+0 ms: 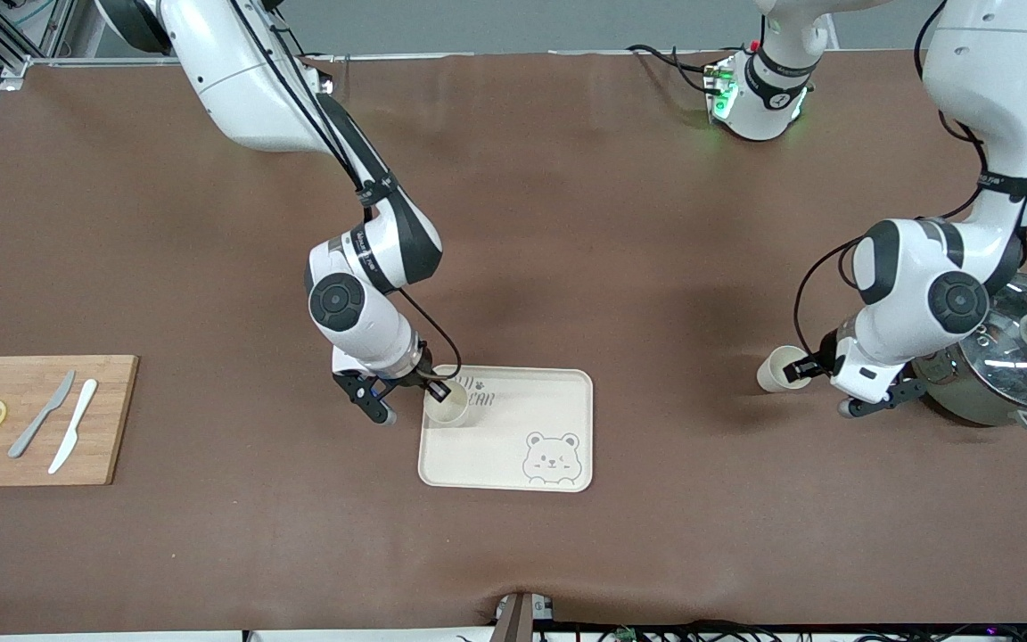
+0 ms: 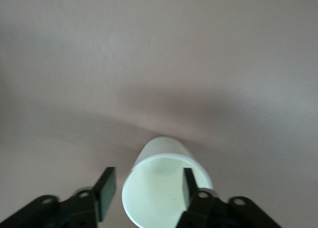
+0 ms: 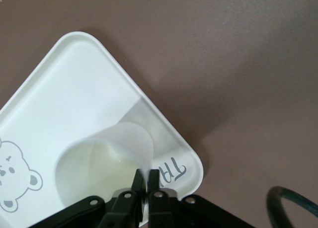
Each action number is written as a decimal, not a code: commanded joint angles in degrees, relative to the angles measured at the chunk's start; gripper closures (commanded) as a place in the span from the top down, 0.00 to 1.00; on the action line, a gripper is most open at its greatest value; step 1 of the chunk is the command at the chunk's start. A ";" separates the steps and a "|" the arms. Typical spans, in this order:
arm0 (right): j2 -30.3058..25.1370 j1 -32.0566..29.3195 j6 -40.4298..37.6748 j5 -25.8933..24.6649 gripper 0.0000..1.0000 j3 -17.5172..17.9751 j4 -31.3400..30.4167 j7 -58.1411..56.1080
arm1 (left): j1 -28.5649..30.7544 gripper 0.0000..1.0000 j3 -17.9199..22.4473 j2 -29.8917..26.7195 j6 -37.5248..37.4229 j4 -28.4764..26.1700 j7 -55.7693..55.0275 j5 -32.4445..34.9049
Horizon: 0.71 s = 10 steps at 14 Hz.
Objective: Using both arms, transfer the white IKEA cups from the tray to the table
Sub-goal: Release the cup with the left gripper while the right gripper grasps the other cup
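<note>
Front view: bear-print tray [image 1: 558, 406], lettering unreadable.

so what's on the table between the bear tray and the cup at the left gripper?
Nothing: the front view shows only bare brown table between the tray and that cup.

A robotics lab: two arms [image 1: 362, 267] (bench-mounted) on a brown-covered table [image 1: 567, 223].
</note>
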 commanded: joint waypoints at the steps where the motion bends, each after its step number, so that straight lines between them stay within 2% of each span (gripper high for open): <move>1: -0.20 -0.55 -1.84 1.14 0.00 0.26 3.10 0.76 | 0.62 1.00 -1.71 -10.25 -7.13 0.48 0.73 0.33; 3: -2.83 -2.73 -11.55 1.06 0.00 0.18 5.99 1.12 | 0.62 1.00 -4.52 -13.61 -16.62 5.21 0.56 0.24; 5: -5.03 -6.51 -23.07 1.06 0.00 0.26 7.93 -3.94 | 0.70 1.00 -4.97 -14.75 -26.37 9.87 0.82 0.16; 7: -8.37 -9.49 -29.95 0.88 0.00 -0.18 6.28 -12.73 | 0.79 1.00 -5.23 -19.22 -33.77 11.99 0.91 -0.10; 8: -10.12 -12.21 -31.54 0.79 0.00 -0.18 4.62 -16.77 | 0.71 1.00 -5.32 -22.64 -36.41 13.31 0.91 -2.46; 10: -15.04 -16.26 -31.65 0.27 0.00 -0.35 -2.31 -29.14 | 0.88 1.00 -5.06 -23.73 -41.51 18.92 1.34 -5.29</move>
